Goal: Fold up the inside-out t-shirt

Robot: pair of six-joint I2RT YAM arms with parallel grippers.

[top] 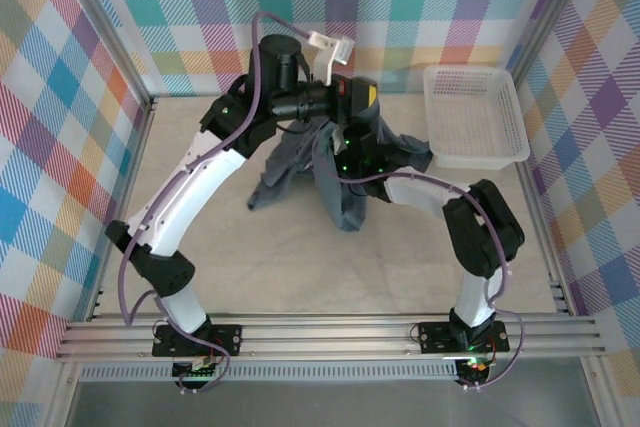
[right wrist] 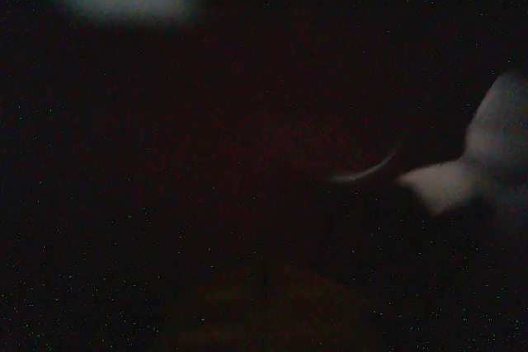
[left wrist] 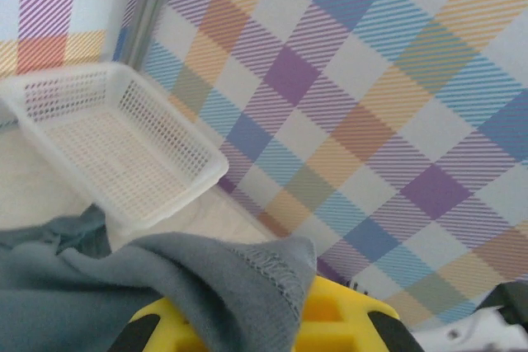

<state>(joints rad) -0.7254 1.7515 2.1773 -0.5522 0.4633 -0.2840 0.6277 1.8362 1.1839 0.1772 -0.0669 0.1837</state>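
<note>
The left gripper (top: 366,99) had its jaws pinched on the inside-out t-shirt (top: 340,197), raised above the bench (top: 300,257). The right gripper (top: 350,159) had its jaws pressed together, buried in fabric.

basket (top: 478,161) far right, t-shirt (top: 290,172) heaped centre, near table (top: 300,267) free

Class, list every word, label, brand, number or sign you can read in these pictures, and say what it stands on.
No text can be read anywhere in these pictures.
t-shirt: plain grey fabric, no print or lettering seen.
basket: plain white mesh, no label.
checked walls: coloured pattern, no writing.
Right wrist view: too dark to read anything.
</note>
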